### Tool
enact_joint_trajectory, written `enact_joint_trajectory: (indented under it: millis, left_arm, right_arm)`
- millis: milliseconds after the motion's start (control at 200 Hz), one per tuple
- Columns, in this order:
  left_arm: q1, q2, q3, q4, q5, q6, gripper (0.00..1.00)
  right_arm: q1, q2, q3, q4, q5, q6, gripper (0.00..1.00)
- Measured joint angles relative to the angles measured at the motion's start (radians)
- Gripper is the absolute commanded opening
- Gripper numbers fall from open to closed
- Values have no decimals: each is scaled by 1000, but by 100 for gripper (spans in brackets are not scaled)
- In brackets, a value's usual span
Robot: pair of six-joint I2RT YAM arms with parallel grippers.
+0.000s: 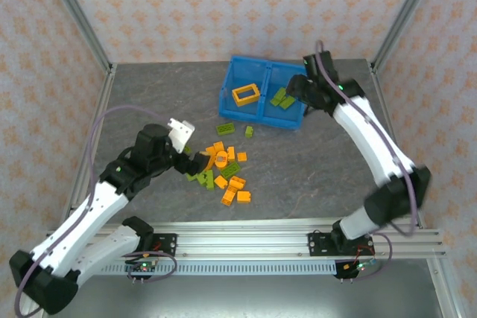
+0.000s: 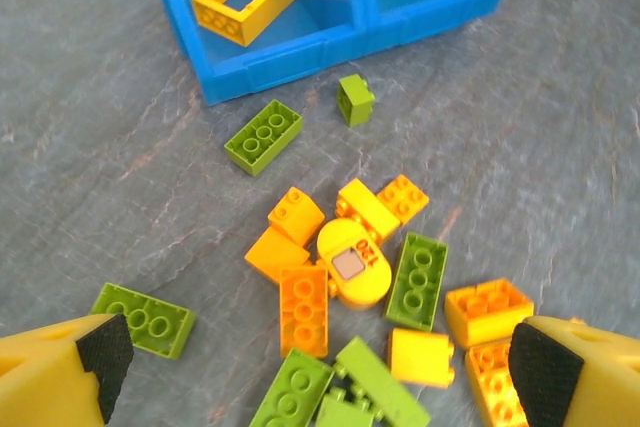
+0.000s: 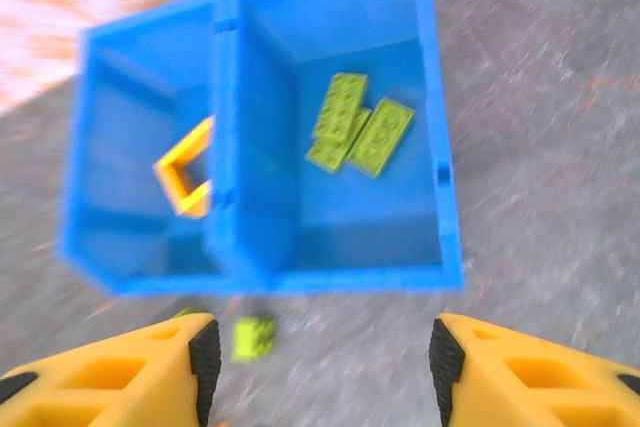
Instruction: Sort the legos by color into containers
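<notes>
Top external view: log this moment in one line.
left fingers open at loose orange/green plastic bricks | right fingers open near translucent blue plastic bin

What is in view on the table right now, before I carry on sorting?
Bin: one, blue, two compartments, far centre of the grey table.
Flat frame: one, yellow, in the bin's left compartment.
Flat plates: about three, lime green, in the right compartment.
Loose orange bricks: roughly ten, piled in front of the bin.
Loose green bricks: roughly seven, most in the pile, two nearer the bin.
Rounded piece: one, yellow-orange, printed label, mid-pile.
Left tool: open, empty, over the pile.
Right tool: open, empty, beside the bin.
</notes>
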State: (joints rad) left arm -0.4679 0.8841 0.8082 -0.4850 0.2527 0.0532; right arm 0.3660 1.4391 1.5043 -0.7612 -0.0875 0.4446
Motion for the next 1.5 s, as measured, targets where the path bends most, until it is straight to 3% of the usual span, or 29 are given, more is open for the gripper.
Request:
enact_joint_trajectory:
  millis: [145,285,606,716,1011,1211,1496]
  left_arm:
    - [-4,208,69,48,-56,-157,95]
    - [-3,478,218,49,-61,-208,99]
    - [-3,863,412,71,-55,-149,100]
    - [-2,957,475,77,-56,-138,100]
    - [-2,1083,526,122,-113,-142,100]
    - [3,1128,526,143,-145,-142,100]
    - [19,1150,534,184,-125,-182,84]
  right_arm:
    - [69,-290,-189,13,-43,49,74]
    - [79,-415,-278,-23,-28,101,81]
    - [79,-476,-312,-54,60,196,99]
    - [79,-441,-297,-66,85,183,99]
    - [79,-290,-128,-95,95,106,99]
    - [79,-282,-119,-85,83,92,99]
    - [79,-289,-124,-88,69,70,99]
